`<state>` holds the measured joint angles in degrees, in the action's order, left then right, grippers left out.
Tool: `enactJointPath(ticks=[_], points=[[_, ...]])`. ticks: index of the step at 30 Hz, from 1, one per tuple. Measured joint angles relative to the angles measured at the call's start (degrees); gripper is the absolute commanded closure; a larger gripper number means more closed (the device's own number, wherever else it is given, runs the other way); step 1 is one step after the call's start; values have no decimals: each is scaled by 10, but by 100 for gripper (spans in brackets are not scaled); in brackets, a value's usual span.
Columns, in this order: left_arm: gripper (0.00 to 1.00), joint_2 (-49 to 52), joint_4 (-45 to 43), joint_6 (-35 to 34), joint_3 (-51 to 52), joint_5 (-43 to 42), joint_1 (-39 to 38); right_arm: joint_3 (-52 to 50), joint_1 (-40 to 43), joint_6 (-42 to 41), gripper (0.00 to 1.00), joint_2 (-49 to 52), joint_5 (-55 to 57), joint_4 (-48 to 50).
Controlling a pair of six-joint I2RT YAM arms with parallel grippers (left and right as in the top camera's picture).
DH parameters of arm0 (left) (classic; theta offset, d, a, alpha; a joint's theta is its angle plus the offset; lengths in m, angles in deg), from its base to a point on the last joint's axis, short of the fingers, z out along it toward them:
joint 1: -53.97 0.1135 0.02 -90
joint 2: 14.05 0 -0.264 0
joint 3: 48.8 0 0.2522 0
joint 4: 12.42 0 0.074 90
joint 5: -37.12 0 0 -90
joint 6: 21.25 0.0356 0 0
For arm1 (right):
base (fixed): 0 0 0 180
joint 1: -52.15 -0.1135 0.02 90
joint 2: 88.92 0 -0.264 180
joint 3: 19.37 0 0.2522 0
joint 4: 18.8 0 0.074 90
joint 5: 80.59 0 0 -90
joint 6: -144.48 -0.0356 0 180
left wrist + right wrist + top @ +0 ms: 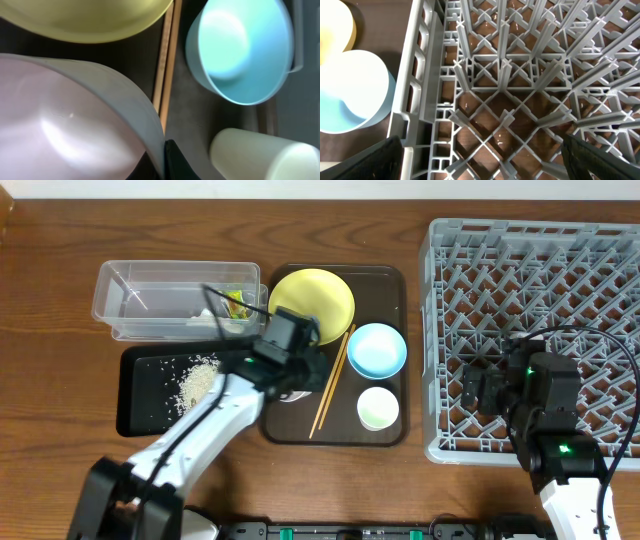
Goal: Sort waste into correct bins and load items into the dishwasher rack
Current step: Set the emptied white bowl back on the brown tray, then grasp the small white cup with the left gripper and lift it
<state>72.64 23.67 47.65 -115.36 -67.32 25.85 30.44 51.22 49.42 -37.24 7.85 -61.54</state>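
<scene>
Left gripper (161, 165): clenched, its dark fingers nipped on the rim of the white bowl (65, 125). In the wrist view the bowl looks smooth and glossy, with a faint pinkish sheen inside, and its thin rim curves down into the pinch. Whether the bowl is lifted off the tray cannot be told. From overhead, the bowl is mostly hidden under the gripper, at the near left part of the brown tray (395, 280).

Just beside the bowl, the chopsticks (167, 65) are seen: thin, pale wood, the pair lying flat and close together. From overhead their long axis runs near to far with a slight slant, the far ends leaning right towards the yellow plate (312, 298) and the near ends leaning left.

Right of the chopsticks, the light blue bowl (376, 348) sits mouth up, with the small pale cup (378, 408) nearer than it.

Left of the tray, the black tray (145, 395) carries a scatter of rice crumbs (198, 378). Beyond it, the clear box (130, 300) holds the yellow-green wrapper (236, 302) at its right end.

Right gripper (487, 160): released, jaws spread wide over the left part of the grey dishwasher rack (420, 75), nothing between them.
</scene>
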Motion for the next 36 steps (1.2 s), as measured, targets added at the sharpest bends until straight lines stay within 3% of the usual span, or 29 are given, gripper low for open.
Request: enactJointPath(ticks=[5, 8, 13, 19, 27, 36], points=[[88, 45, -21, 3, 0, 35, -24, 0, 0, -1, 1, 0, 0, 0], [75, 58, -22, 7, 0, 45, -25, 0, 0, -2, 1, 0, 0, 0], [67, 57, -19, 6, 0, 50, -25, 0, 0, -2, 1, 0, 0, 0], [57, 28, 44, 12, -19, 52, -25, 0, 0, -2, 1, 0, 0, 0], [56, -44, 42, 30, -55, 43, -32, 0, 0, -2, 1, 0, 0, 0], [56, -9, 43, 31, -55, 41, -116, 0, 0, -2, 1, 0, 0, 0]])
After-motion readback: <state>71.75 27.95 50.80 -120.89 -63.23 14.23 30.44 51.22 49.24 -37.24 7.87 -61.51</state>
